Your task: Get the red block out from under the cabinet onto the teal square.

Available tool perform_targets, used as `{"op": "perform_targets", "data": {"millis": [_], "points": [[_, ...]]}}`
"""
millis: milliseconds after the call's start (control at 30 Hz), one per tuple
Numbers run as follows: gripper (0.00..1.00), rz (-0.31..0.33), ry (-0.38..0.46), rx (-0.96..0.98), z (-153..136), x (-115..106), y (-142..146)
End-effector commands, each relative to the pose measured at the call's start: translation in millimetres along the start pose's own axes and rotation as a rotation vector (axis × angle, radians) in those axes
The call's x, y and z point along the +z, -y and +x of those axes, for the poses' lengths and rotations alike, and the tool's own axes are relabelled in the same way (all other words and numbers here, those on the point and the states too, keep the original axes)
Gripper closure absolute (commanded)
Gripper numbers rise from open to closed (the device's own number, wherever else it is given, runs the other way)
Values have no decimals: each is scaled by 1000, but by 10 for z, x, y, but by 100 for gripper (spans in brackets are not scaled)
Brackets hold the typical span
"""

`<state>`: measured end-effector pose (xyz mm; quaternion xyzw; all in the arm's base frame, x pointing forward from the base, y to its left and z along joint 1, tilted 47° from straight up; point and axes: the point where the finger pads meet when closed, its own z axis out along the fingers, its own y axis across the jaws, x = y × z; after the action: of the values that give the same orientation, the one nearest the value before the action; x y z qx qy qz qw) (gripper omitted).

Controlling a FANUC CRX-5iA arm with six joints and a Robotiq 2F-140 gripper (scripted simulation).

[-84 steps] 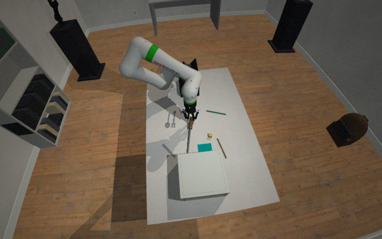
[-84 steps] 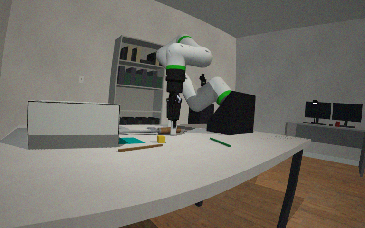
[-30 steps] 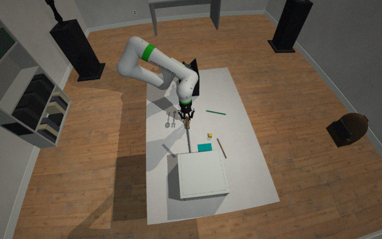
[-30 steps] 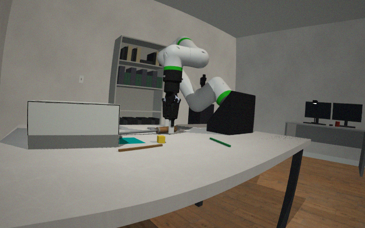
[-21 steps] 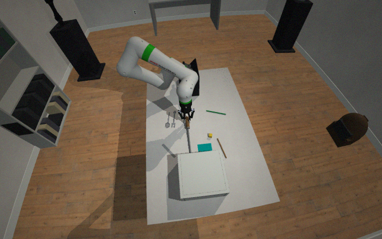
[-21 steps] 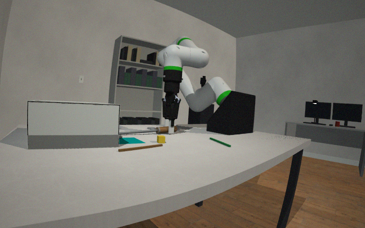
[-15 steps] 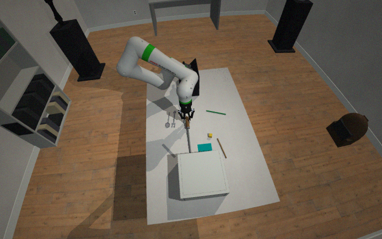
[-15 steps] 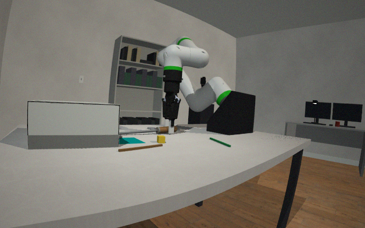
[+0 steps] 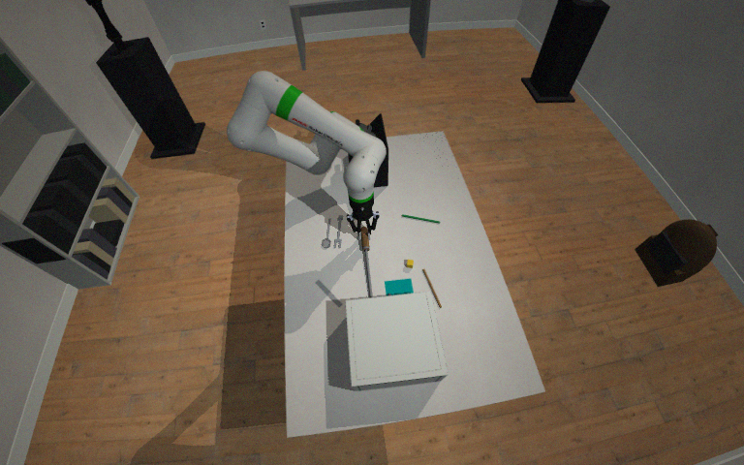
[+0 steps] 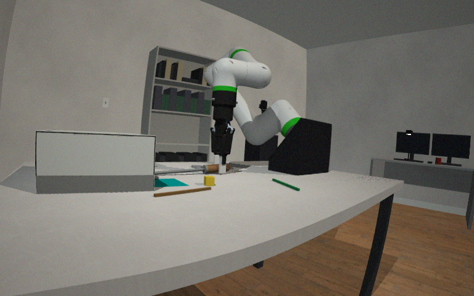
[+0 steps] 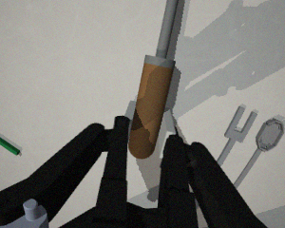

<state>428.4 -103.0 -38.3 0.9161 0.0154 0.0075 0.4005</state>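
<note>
My gripper (image 11: pixel 147 114) is shut on the brown wooden handle (image 11: pixel 150 108) of a long tool with a grey metal rod (image 11: pixel 173 7). In the overhead view the gripper (image 9: pixel 363 230) holds the handle while the rod (image 9: pixel 368 270) runs along the table to the edge of the white cabinet (image 9: pixel 394 338). The teal square (image 9: pixel 398 286) lies right in front of the cabinet, beside the rod's far end. In the side view the tool (image 10: pixel 210 168) sits low over the table, pointing at the gap under the cabinet (image 10: pixel 94 160). The red block is hidden.
A small yellow cube (image 9: pixel 408 263) lies near the teal square. A thin wooden stick (image 9: pixel 431 287) lies to its right, and a green stick (image 9: pixel 419 219) farther back. A fork and spoon (image 9: pixel 326 239) lie left of my gripper. The black robot base (image 10: pixel 300 146) stands behind.
</note>
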Motion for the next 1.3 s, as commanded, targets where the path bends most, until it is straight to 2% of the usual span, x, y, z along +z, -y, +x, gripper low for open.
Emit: {"op": "perform_targets", "data": {"millis": [0, 600, 1267], "points": [[100, 0, 0, 0, 2, -2, 1], [100, 0, 0, 0, 69, -2, 2], [100, 0, 0, 0, 361, -2, 2]]}}
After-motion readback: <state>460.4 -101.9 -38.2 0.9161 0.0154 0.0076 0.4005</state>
